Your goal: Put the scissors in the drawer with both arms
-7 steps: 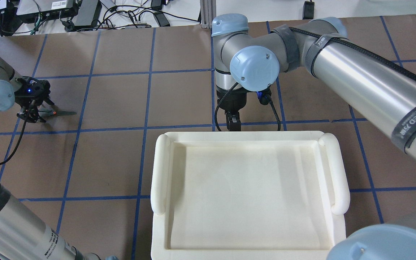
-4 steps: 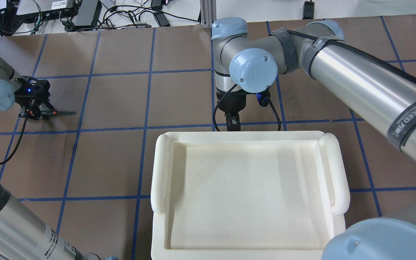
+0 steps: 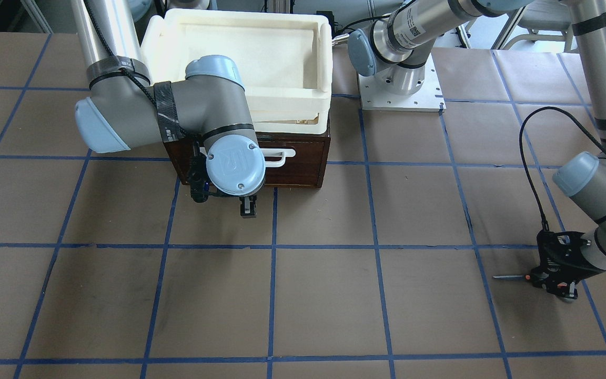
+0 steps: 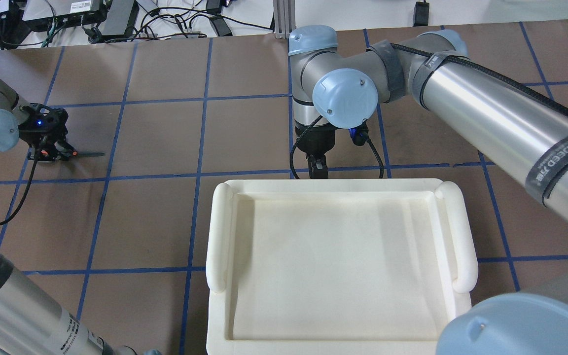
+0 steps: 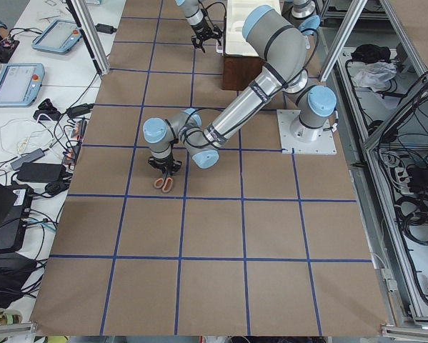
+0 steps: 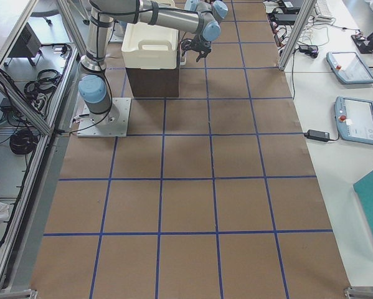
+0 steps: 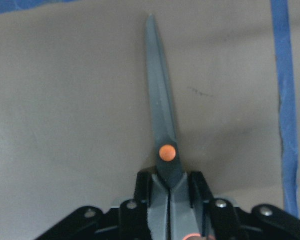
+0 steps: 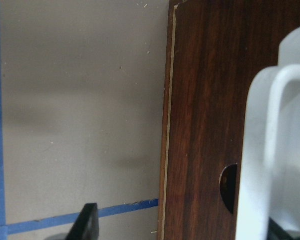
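Left end effector (image 4: 52, 152): fingers were spread a second ago and are now clenched on the scissors (image 7: 160, 115), just behind the orange pivot.

Scissors are at the far left of the table (image 3: 334, 305), blades flat and pointing inward, well apart from the drawer (image 3: 303, 171). Grasp made, lift comes next.

Right end effector (image 3: 248, 206) hovers by the shut drawer's white handle (image 3: 281, 156), nudged slightly nearer. It looks released: its wrist view shows both fingers, wide apart.
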{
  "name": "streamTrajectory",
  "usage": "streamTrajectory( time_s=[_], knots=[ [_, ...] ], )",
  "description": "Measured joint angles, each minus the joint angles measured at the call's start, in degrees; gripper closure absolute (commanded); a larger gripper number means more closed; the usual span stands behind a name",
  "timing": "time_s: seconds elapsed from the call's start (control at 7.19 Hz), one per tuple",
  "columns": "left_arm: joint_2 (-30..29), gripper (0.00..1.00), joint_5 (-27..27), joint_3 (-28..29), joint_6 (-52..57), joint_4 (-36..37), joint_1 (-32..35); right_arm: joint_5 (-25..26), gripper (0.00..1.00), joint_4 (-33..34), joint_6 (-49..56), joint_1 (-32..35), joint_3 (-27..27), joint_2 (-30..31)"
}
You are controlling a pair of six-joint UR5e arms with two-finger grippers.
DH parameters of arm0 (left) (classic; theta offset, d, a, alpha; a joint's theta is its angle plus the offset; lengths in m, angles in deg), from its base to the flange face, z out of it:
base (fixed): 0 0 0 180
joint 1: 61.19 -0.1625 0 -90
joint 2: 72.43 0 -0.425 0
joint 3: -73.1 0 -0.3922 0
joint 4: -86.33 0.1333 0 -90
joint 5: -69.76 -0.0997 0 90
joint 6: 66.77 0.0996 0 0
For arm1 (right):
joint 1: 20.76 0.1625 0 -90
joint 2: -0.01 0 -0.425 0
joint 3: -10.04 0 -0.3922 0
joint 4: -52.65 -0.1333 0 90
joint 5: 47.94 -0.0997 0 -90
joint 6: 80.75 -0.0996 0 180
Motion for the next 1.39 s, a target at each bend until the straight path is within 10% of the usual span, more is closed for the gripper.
streamTrajectory(
  time_s=[1.39],
  knots=[
    [10.9, 1.00, 1.2, 1.2, -4.6, -10.4, 4.7, 1.1, 0.00, 9.7, 9.6, -0.1, 2.8, -0.5]
  ],
)
